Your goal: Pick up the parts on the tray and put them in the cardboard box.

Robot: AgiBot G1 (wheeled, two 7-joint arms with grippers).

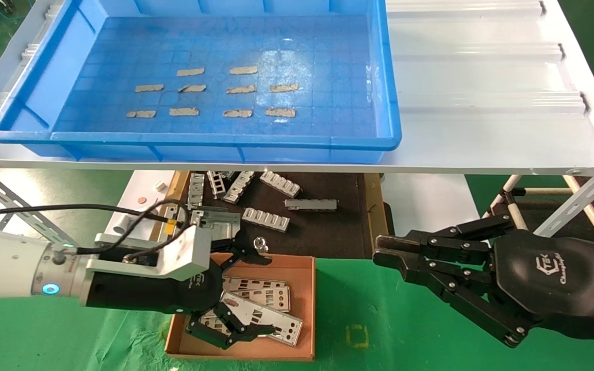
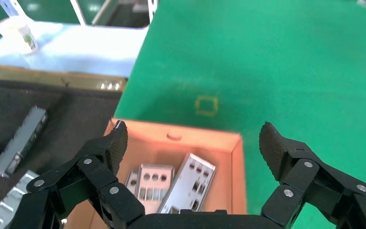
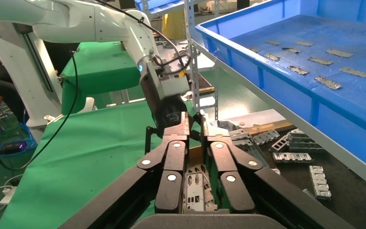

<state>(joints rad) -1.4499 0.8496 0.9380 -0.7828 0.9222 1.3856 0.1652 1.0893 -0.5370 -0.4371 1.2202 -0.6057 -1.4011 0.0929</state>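
Observation:
The cardboard box (image 1: 299, 281) sits on the green cloth at the front, and several silver plates (image 1: 268, 317) lie in it, overlapping. My left gripper (image 1: 263, 293) hovers just over the box, open and empty. The left wrist view shows its open jaws (image 2: 193, 138) over three plates (image 2: 188, 179) on the box floor (image 2: 181, 143). The blue tray (image 1: 225, 140) on the white shelf holds only small grey strips (image 1: 240, 89); no plates show in it. My right gripper (image 1: 379, 255) is shut and empty, right of the box. Its wrist view (image 3: 196, 125) shows the plates (image 3: 194, 188) below it.
A dark wood-framed mat (image 1: 323, 232) behind the box carries several grey slotted brackets (image 1: 266, 219). The white shelf (image 1: 482, 103) overhangs the mat, with metal legs at both sides. Green cloth (image 1: 379, 330) lies between the box and the right gripper.

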